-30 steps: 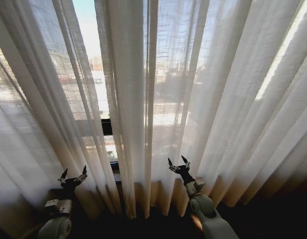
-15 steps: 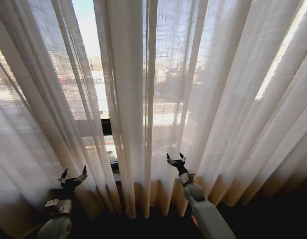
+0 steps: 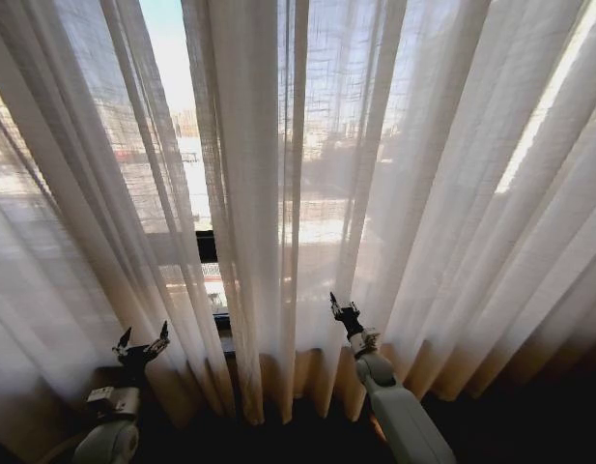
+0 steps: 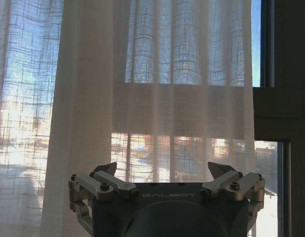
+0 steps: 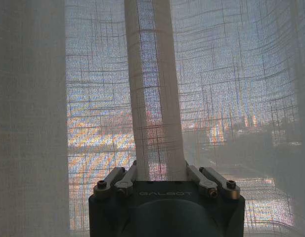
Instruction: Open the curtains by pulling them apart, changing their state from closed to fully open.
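The curtains (image 3: 413,164) are sheer cream-white pleated panels hanging across the whole window, with a narrow gap between two panels left of centre. My right gripper (image 3: 342,308) is pushed into the lower folds of the right panel. In the right wrist view, one vertical pleat (image 5: 154,98) runs down between the fingers (image 5: 126,177) of that gripper (image 5: 160,170), which are drawn in against it. My left gripper (image 3: 143,338) stands low at the left, open, just in front of the left panel (image 4: 93,98). Nothing is between the left gripper's (image 4: 162,170) spread fingertips.
A dark window frame (image 3: 208,246) shows through the gap between the panels, and the same frame (image 4: 283,113) shows in the left wrist view. City buildings glow through the fabric. The floor (image 3: 529,425) below the hems is dark.
My right gripper has moved forward into the curtain, and its fingers have drawn together on a pleat. The left arm has not moved.
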{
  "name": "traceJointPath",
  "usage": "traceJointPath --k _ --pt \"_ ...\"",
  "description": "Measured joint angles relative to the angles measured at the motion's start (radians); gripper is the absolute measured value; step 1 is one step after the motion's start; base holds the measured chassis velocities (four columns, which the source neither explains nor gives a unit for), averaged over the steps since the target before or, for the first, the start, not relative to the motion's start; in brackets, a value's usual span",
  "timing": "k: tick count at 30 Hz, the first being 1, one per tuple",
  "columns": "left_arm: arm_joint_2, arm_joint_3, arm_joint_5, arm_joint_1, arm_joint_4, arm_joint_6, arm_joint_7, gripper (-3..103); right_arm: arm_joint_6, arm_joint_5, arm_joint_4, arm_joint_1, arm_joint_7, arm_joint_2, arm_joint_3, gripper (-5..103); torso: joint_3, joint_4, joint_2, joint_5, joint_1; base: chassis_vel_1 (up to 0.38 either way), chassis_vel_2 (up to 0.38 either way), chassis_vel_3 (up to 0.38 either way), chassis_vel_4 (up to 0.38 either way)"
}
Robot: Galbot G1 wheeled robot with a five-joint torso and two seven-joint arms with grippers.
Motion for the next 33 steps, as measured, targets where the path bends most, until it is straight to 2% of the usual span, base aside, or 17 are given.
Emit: traceJointPath --k 1,3,4,7,11,15,22,33 --pt "0.000 0.000 0.000 0.000 0.000 0.000 0.000 100 0.000 0.000 0.000 0.000 0.000 0.000 0.000 32 0.000 0.0000 0.000 0.0000 0.000 0.000 0.000 0.000 0.000" --pt "0.000 0.000 0.000 0.000 0.000 0.000 0.000 100 0.000 0.000 -0.003 0.004 0.000 0.001 -0.001 21 0.000 0.0000 0.000 0.0000 0.000 0.000 0.000 0.000 0.000" --pt "0.000 0.000 0.000 0.000 0.000 0.000 0.000 100 0.000 0.000 -0.003 0.004 0.000 0.001 -0.001 21 0.000 0.0000 0.000 0.0000 0.000 0.000 0.000 0.000 0.000" --pt "0.000 0.000 0.000 0.000 0.000 0.000 0.000 100 0.000 0.003 -0.006 0.006 -0.014 0.004 0.002 4 0.000 0.0000 0.000 0.0000 0.000 0.000 0.000 0.000 0.000" --pt "0.000 0.000 0.000 0.000 0.000 0.000 0.000 100 0.015 0.009 -0.012 0.005 -0.038 0.010 0.013 1 0.000 0.0001 0.000 0.0000 0.000 0.000 0.000 0.000 0.000" --pt "0.000 0.000 0.000 0.000 0.000 0.000 0.000 100 0.030 0.029 -0.026 0.007 -0.041 0.011 0.019 0 0.000 0.0000 0.000 0.0000 0.000 0.000 0.000 0.000 0.000" --pt "0.000 0.000 0.000 0.000 0.000 0.000 0.000 100 0.033 0.079 -0.033 0.011 -0.093 0.001 0.026 0 0.000 0.0001 0.000 0.0000 0.000 0.000 0.000 0.000 0.000" --pt "0.000 0.000 0.000 0.000 0.000 0.000 0.000 100 0.036 0.102 -0.028 0.004 -0.105 -0.007 0.036 0 0.000 0.0002 0.000 0.0000 0.000 -0.042 -0.045 0.053 0.042"
